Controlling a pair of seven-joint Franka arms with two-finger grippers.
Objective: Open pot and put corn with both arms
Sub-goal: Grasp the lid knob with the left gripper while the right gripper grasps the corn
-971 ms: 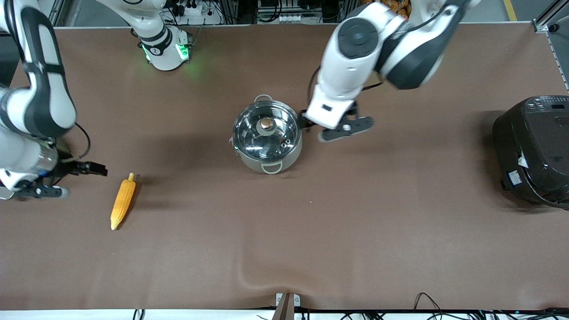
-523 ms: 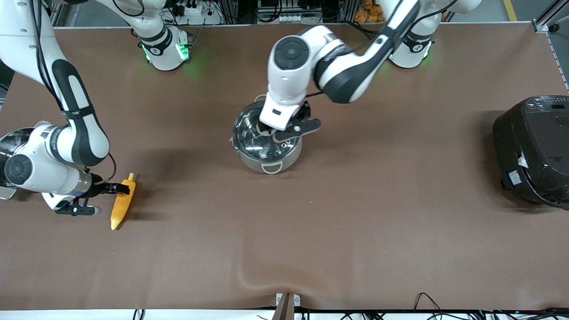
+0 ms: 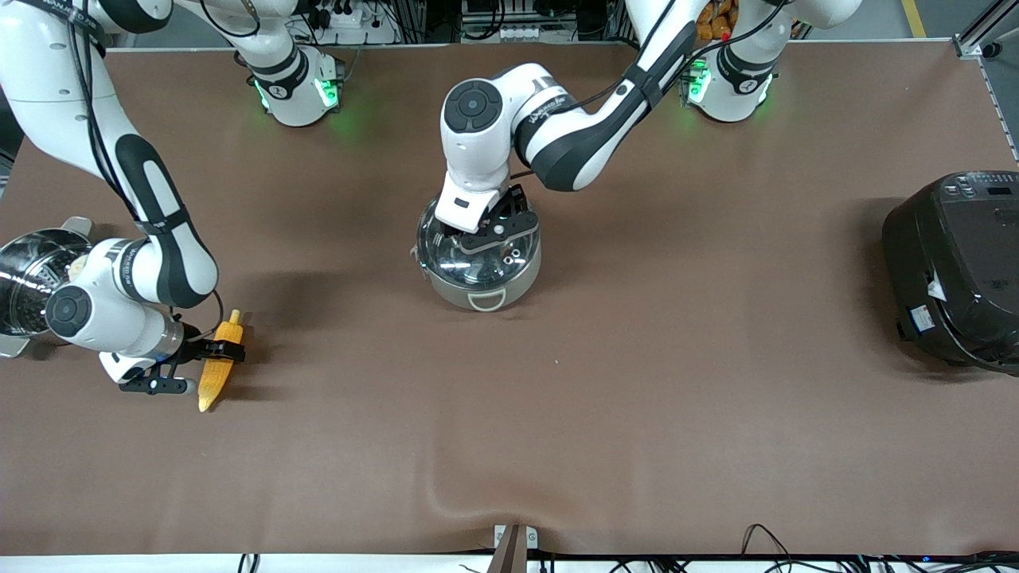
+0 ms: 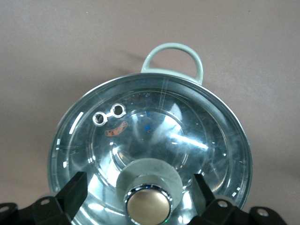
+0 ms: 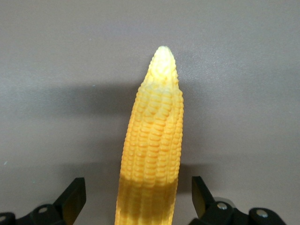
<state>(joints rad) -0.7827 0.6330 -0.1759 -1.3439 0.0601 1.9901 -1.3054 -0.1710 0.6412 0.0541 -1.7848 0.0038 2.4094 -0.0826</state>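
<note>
Grippers newly astride knob (image 4: 149,205), near-pointing corn (image 3: 218,364)

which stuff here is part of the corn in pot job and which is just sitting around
Part of the job:
- pot, glass lid on, knob between the open left gripper fingers
- corn, lying between the open right gripper fingers

Just lying about:
- black rice cooker
- steel steamer pot

a robot lab: brown-covered test table (image 3: 637,414) (cables, power strips (image 3: 342,16) at its edges).
</note>
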